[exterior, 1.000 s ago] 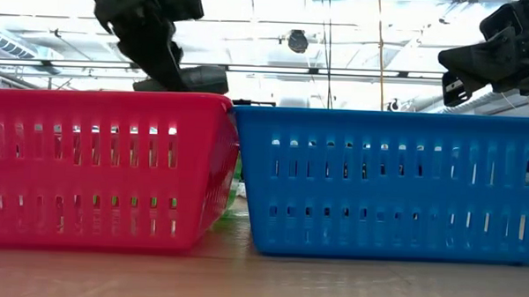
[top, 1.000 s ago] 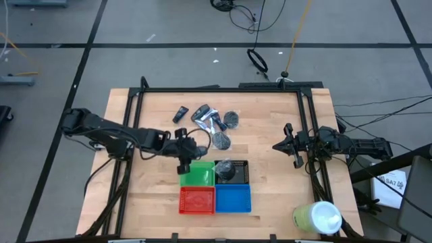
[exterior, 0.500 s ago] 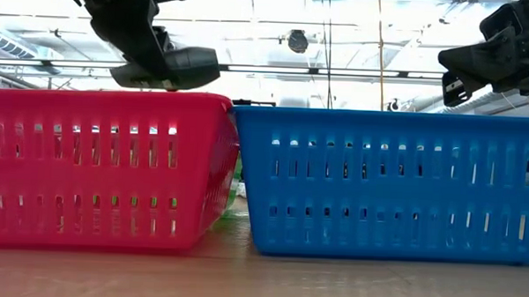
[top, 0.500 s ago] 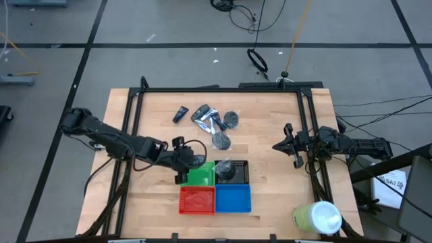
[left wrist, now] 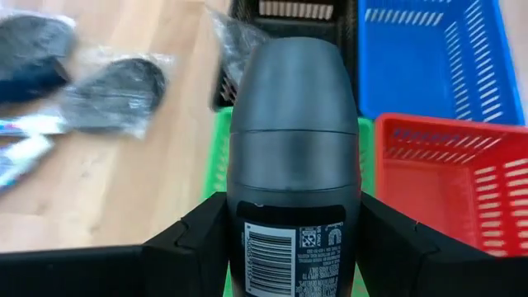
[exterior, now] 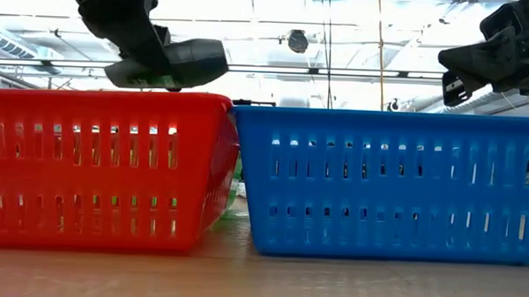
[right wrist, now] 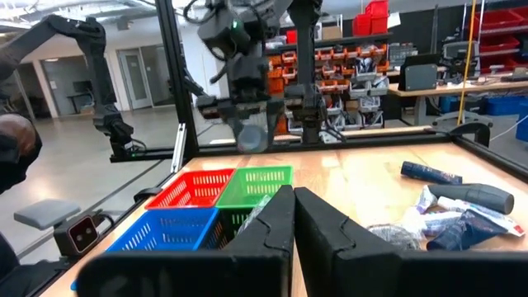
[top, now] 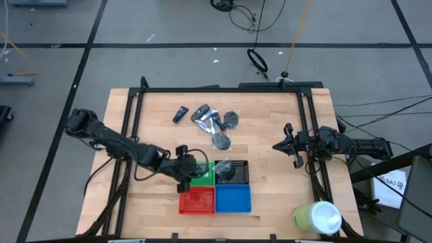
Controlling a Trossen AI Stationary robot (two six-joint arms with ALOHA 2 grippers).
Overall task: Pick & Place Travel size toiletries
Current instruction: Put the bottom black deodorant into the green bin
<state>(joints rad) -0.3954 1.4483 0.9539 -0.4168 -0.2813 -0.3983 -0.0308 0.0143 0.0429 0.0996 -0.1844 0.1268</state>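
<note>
We are holding a dark grey oval deodorant stick (left wrist: pixel 293 165) in the left gripper (top: pixel 187 169), its two fingers clamped against the stick's sides with the barcode label facing the wrist camera. Taking the green tray (top: pixel 202 175) as our landmark, the gripper is hanging at that tray's left side, with the stick reaching out over the tray's middle; in the low view the stick (exterior: pixel 168 63) is lying roughly level in the air above the red tray's rim (exterior: pixel 107 97), not touching it. The black tray (top: pixel 241 173) is sitting against the green tray's right side and is already holding a bagged dark mesh puff (top: pixel 226 171), and the blue tray (top: pixel 233 198) is sitting diagonally off the green tray's corner, beside the red one. Up the table from the green tray, the remaining toiletries are lying loose on the wood: another mesh puff (top: pixel 221 140) nearest, then a cluster of tubes in wrappers (top: pixel 206 116) with a third puff (top: pixel 231 119) beside it, and a small dark blue tube (top: pixel 180 114) on its own farther left. We are keeping the right gripper (top: pixel 293 146) well off to the right of the green tray, near the table's edge, with its fingers pressed together on nothing.
</note>
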